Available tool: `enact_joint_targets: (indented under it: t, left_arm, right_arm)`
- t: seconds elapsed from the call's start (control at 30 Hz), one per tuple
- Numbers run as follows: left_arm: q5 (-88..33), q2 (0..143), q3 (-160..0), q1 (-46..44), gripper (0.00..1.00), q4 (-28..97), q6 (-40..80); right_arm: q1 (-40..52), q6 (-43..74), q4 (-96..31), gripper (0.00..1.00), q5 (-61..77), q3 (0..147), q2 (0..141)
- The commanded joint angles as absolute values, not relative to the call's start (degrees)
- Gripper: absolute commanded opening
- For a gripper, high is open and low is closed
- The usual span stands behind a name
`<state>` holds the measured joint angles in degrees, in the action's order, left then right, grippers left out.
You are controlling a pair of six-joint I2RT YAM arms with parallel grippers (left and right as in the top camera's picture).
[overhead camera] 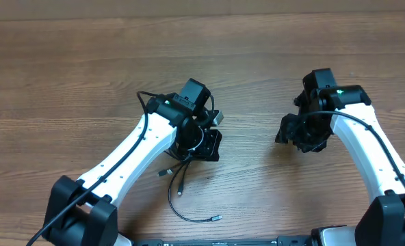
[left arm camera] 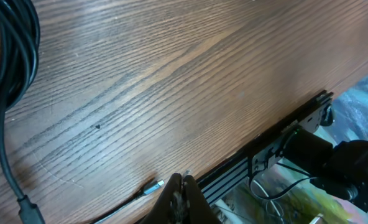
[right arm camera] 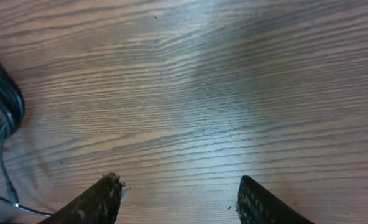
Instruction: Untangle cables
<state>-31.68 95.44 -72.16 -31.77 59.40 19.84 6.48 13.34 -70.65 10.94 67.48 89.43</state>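
The cables [overhead camera: 178, 183] are thin black cords lying in a small bundle under my left gripper [overhead camera: 204, 142], with loose ends trailing toward the front edge; one silver-tipped plug [overhead camera: 216, 219] lies nearest the front. In the left wrist view the bundle [left arm camera: 10, 56] is at the upper left and a silver-tipped plug [left arm camera: 154, 185] lies just left of my left gripper's fingers [left arm camera: 181, 186], which are pressed together with nothing seen between them. My right gripper [overhead camera: 302, 133] is to the right, apart from the cables. Its fingers [right arm camera: 179, 190] are partly open and empty over bare wood, with cable loops [right arm camera: 4, 106] at the left edge.
The wooden table [overhead camera: 66, 75] spreads around both arms. Its front edge carries a black rail [left arm camera: 283, 134], with equipment and wires beyond it. The thicker black wire on the left arm [overhead camera: 144, 102] arcs beside the wrist.
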Motion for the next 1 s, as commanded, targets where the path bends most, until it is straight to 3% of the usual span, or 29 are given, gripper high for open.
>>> enact_joint_targets:
  t: [0.0, 0.6, 0.77, 0.83, 0.97]
  left_arm:
    - [-32.4, 97.0, -73.2, -32.2, 0.04, 59.0, 20.8]
    - [-28.2, 98.8, -73.2, -32.3, 0.04, 56.7, 20.9]
    - [-26.3, 98.9, -73.2, -32.3, 0.08, 56.7, 20.8]
    - [-26.3, 98.9, -73.2, -32.3, 0.11, 56.6, 20.8]
    - [-26.3, 98.9, -73.2, -32.3, 0.15, 56.5, 20.9]
  right_arm:
    - [6.7, 13.8, -69.4, 0.59, 10.3, 66.1, 89.6]
    - [6.7, 16.5, -65.6, 0.65, 10.3, 64.0, 89.6]
    - [6.7, 16.5, -65.6, 0.81, 10.3, 64.0, 89.6]
    - [6.7, 16.5, -65.5, 1.0, 10.3, 64.0, 89.6]
    - [6.7, 16.5, -65.3, 1.0, 10.3, 64.0, 89.6]
